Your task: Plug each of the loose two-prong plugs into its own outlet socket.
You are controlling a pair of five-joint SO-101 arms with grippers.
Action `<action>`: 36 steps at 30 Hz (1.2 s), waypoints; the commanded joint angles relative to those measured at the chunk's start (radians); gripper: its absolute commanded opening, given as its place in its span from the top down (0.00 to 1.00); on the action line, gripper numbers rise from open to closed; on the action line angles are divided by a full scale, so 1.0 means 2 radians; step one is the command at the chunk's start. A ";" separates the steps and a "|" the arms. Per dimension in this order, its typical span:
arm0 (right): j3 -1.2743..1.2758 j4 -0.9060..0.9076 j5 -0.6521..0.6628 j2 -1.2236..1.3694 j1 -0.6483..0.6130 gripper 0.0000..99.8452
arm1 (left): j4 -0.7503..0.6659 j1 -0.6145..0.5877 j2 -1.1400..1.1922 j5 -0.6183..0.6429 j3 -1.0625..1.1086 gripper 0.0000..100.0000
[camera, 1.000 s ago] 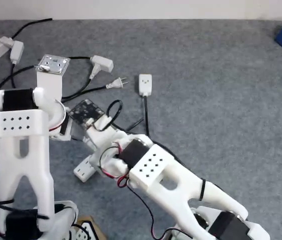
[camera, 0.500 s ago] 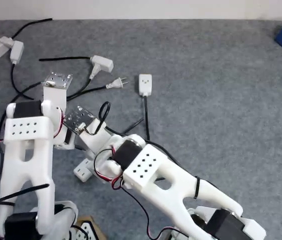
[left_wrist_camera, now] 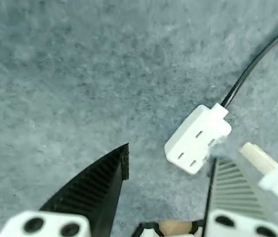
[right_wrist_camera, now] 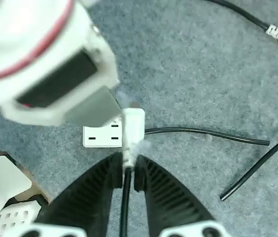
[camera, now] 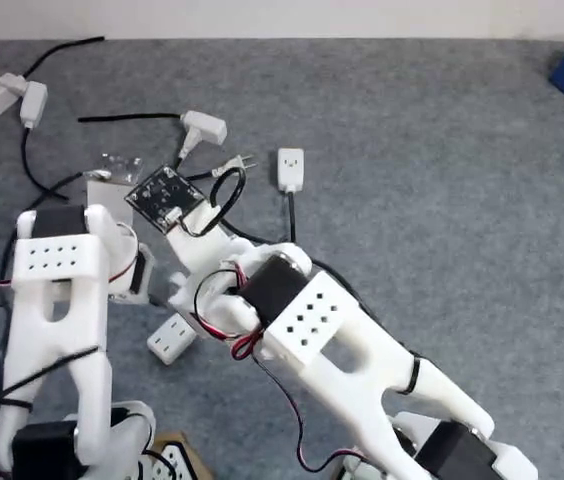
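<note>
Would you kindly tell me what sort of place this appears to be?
Probably a robotics test bench: the white left arm and right arm over a grey carpet-like table, with loose plugs, cords and outlet sockets spread out.

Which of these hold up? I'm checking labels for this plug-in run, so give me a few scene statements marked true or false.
1. The right end effector is shut on a white plug. True.
2. The left end effector is shut on the outlet socket. False: it is open, and the socket lies on the carpet.
3. That socket has a plug in it. False: its slots are empty.
4. In the high view, a loose two-prong plug lies beside a second socket, not inserted. True.
</note>
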 commanded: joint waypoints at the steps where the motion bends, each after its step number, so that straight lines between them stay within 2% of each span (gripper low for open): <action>1: -0.026 -0.003 -0.003 -0.013 0.003 0.99 | -0.008 0.007 -0.005 0.002 0.012 0.72; 4: -0.025 -0.003 0.000 -0.013 0.009 0.99 | -0.012 -0.010 -0.009 0.000 0.009 0.72; 6: -0.025 0.000 0.011 -0.012 0.013 0.99 | -0.012 -0.043 -0.009 -0.003 -0.010 0.72; 11: -0.014 0.045 0.054 -0.013 0.041 0.99 | -0.014 -0.181 -0.006 -0.033 -0.077 0.72; 14: -0.069 0.099 0.077 -0.007 0.066 0.99 | -0.036 -0.256 -0.006 -0.033 -0.091 0.72; 16: -0.099 0.142 0.097 0.006 0.057 0.99 | -0.048 -0.288 -0.005 -0.034 -0.083 0.72; 19: -0.142 0.198 0.114 0.040 0.046 0.99 | -0.087 -0.332 -0.007 -0.056 -0.045 0.72; 23: -0.208 0.250 0.119 0.102 0.033 0.99 | -0.174 -0.391 -0.007 -0.057 0.016 0.72; 27: -0.287 0.272 0.095 0.175 0.021 0.99 | -0.255 -0.438 -0.007 -0.057 0.073 0.72; 32: -0.386 0.279 0.058 0.251 0.000 0.99 | -0.337 -0.465 -0.006 -0.058 0.138 0.72; 36: -0.418 0.273 0.052 0.310 -0.006 0.99 | -0.384 -0.471 -0.006 -0.058 0.178 0.72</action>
